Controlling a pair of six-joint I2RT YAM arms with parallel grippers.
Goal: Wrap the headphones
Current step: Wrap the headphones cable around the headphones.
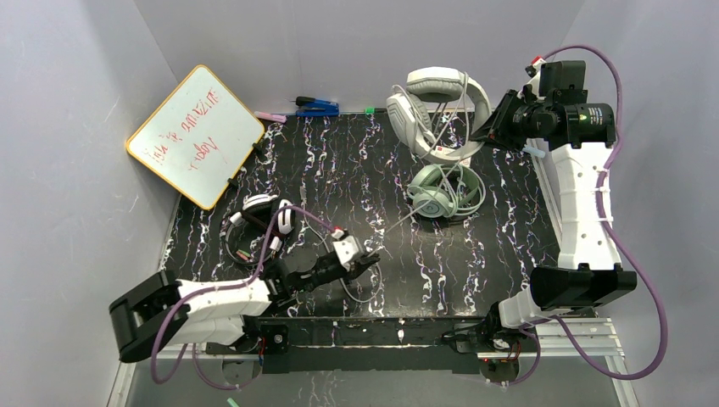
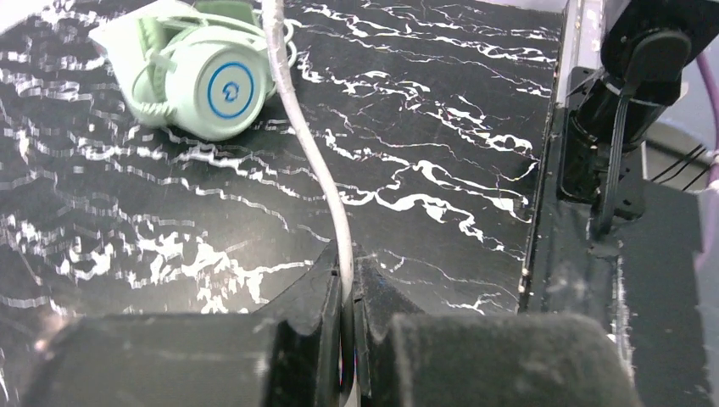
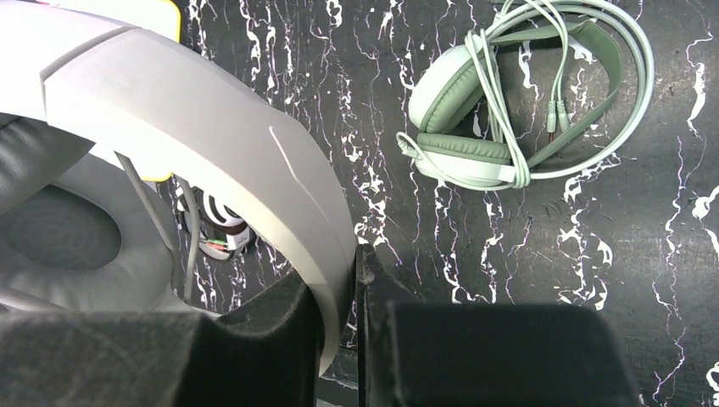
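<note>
Left arm (image 1: 220, 301) low, reaching forward, black left gripper (image 2: 346, 263) clamped on thin pale cable (image 2: 318, 165); right arm (image 1: 585, 203) extended far back, black right gripper (image 3: 356, 263) pinching light-grey plastic headband (image 3: 212, 136).

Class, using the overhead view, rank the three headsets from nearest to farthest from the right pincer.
1. Grey headset: back right, its band gripped by the right pincer.
2. Mint headset: just in front of the grey one, right of centre.
3. Black-and-white headset: far over on the left side.

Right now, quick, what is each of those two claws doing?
Left gripper: closed on the grey cable.
Right gripper: closed on the light grey headset, at its headband.
</note>
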